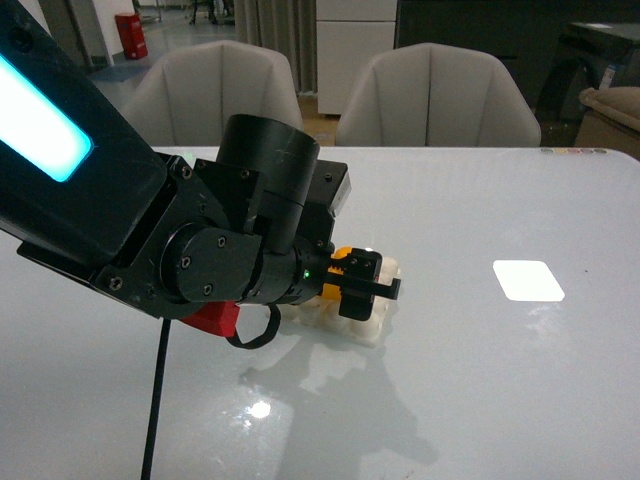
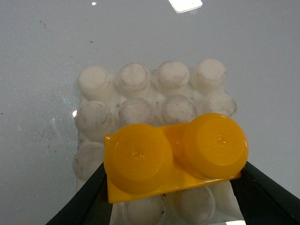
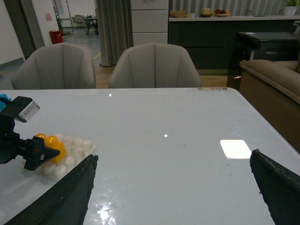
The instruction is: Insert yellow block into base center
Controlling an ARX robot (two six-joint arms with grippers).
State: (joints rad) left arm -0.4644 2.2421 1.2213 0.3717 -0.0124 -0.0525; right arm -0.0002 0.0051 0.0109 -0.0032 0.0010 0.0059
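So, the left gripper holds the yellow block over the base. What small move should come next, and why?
Probably shift it slightly toward the far rows, then press down. The left gripper is shut on the yellow block, which covers the nearer rows of the base, while two rows of studs show bare beyond it. Whether it is seated, I cannot tell.

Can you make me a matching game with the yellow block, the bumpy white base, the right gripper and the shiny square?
1 yellow block
2 base
3 right gripper
4 bright square

A open, holding nothing
B white, studded
C between the fingers of the left gripper
D flat, alone on the table

Pairs: 1-C, 2-B, 3-A, 4-D
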